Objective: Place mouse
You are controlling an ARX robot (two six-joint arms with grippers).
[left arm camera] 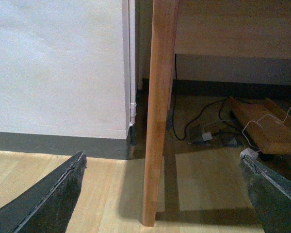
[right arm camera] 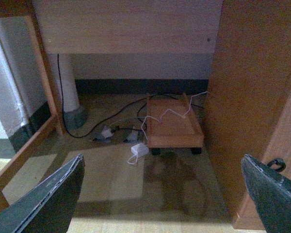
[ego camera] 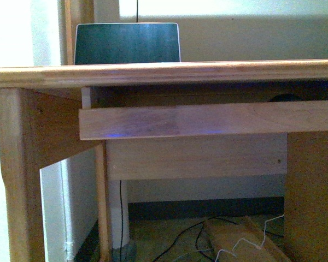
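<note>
Both arms hang low in front of the desk [ego camera: 153,73], their wrist cameras looking at the floor under it. The left gripper [left arm camera: 162,160] has its fingers spread wide with nothing between them, and the right gripper [right arm camera: 162,160] is the same. The only sign of the mouse [ego camera: 285,97] is a dark domed shape just showing above the front board of the sliding shelf [ego camera: 208,120], under the desktop and towards the right; most of it is hidden. The laptop [ego camera: 126,43] stands on top, well to the left. The right arm looks the nearer one, so it should rise, come in level between desktop and shelf, and close gently across the sides of the mouse.
</note>
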